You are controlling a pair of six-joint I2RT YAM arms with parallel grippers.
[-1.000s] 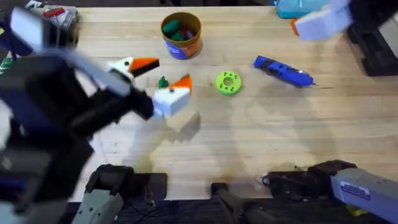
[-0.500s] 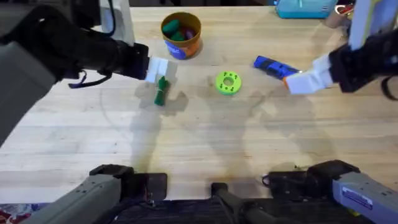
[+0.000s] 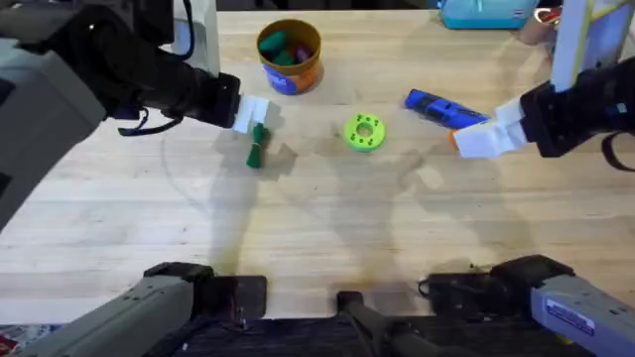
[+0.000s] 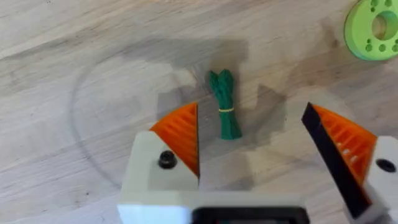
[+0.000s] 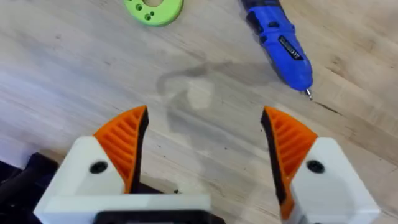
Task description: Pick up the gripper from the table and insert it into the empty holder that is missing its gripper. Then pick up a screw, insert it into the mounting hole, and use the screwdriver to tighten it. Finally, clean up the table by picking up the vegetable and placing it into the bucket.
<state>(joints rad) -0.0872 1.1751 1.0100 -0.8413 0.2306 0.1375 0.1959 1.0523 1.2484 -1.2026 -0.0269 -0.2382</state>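
Vegetable (image 3: 257, 146) beside left claw (image 3: 254, 112)

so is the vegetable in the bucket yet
No. The vegetable lies flat on the table, beside the bucket, under the open left gripper.

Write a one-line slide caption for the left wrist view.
Open left tool poised above the green toy vegetable lying on the wooden table.

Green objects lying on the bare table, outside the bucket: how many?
2: the vegetable beneath the left claw, and the green ring mid-table. The claw may hide more.
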